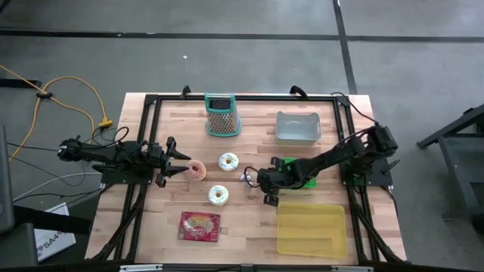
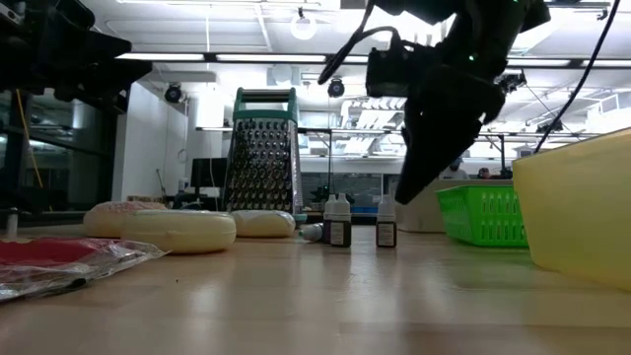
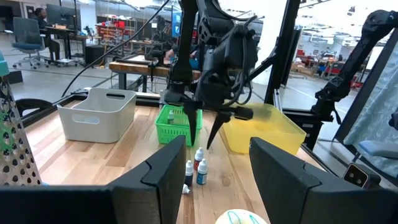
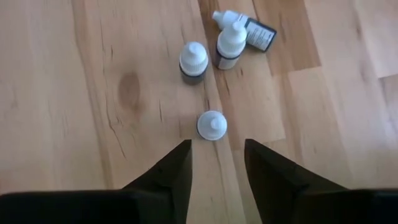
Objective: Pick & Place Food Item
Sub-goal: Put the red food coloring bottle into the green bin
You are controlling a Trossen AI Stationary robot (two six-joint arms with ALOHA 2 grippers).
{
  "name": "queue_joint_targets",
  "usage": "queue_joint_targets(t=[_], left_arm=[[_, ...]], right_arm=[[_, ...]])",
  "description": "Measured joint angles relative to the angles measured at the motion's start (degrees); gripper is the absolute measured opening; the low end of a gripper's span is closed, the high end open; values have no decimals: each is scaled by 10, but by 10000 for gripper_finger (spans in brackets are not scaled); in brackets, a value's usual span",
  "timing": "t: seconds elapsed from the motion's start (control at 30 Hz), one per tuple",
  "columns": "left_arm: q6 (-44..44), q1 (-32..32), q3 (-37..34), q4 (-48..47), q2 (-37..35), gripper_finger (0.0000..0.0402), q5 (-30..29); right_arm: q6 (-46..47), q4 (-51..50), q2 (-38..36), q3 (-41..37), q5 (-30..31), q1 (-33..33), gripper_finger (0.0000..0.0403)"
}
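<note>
White-capped dropper bottles (image 4: 212, 124) stand mid-table beneath my right gripper (image 4: 217, 163), fingers parted and empty; left gripper (image 1: 180, 159), partly open, hovers beside the pink donut (image 1: 197, 169), holding nothing.

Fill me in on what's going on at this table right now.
The right gripper hangs open, fingers pointing down, just above a cluster of small dropper bottles on the wooden table; three stand upright and one lies on its side. It holds nothing. The left gripper is open and empty beside a pink-frosted donut, with two white-frosted donuts nearby. A green basket, a yellow bin, a grey bin and a box grater stand around them.
</note>
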Motion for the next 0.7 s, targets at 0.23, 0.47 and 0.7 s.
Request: queue_joint_targets(t=[0.23,0.47,0.7], left_arm=[[0,0,0,0,0,170,0],[0,0,0,0,0,170,0],[0,0,0,0,0,170,0]], right_arm=[[10,6,6,-1,-3,-2,164],[9,22,21,0,2,-2,167],[9,41,32,0,-6,-5,167]])
